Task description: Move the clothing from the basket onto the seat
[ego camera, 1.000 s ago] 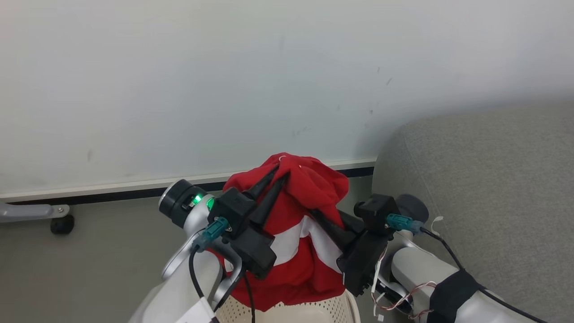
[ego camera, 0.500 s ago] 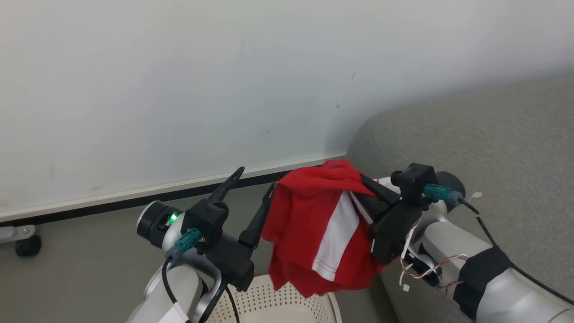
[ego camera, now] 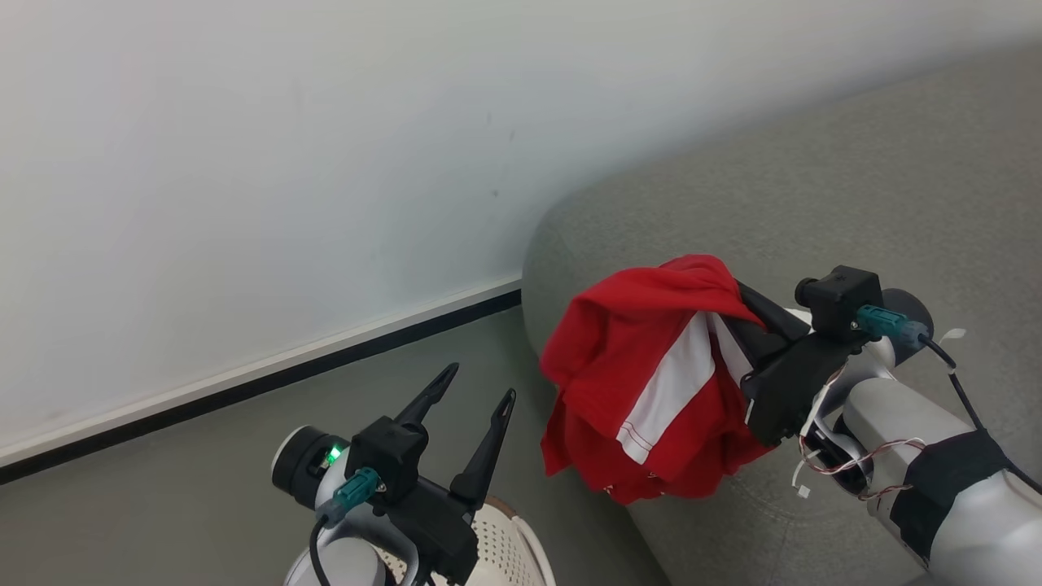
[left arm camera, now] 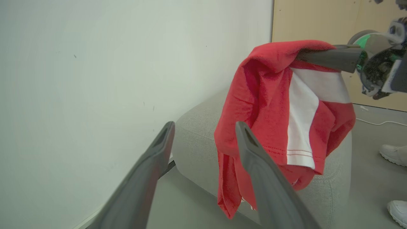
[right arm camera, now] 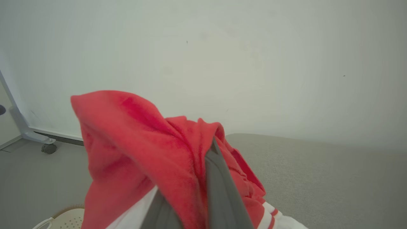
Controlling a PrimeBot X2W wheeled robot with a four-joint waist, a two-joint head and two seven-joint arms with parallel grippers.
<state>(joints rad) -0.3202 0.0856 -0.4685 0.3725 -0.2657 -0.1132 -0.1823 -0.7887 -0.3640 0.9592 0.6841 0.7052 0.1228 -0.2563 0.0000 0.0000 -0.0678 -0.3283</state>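
Spread wide and empty, the left gripper [ego camera: 479,382] rises at the bottom of the head view, just above a corner of the basket [ego camera: 513,544]. The right gripper [ego camera: 745,299] is clamped on the clothing [ego camera: 643,358]. Its dark fingers are buried in a bunch of red fabric at the garment's top, and the rest hangs loose below with a broad white stripe showing. From the head, the clothing hangs in the air against the rounded end of the seat [ego camera: 814,179], well clear of the basket. Whether its hem touches the upholstery cannot be told. The left wrist view looks between its own parted fingers at the garment from the side. It shows one right finger running level into the folds and the lowest red flap dropping below the seat's top edge. That view also takes in a tan wooden panel [left arm camera: 318,19], a white cable [left arm camera: 375,122] on the floor [left arm camera: 190,210] and a person's pale shoes [left arm camera: 394,154] beyond the seat. The right wrist view has the pressed-together fingers wrapped in red and the grey seat cushion beyond them. It also shows a sliver of the perforated basket low at its left and a caster [right arm camera: 48,148] by the wall [right arm camera: 222,47].
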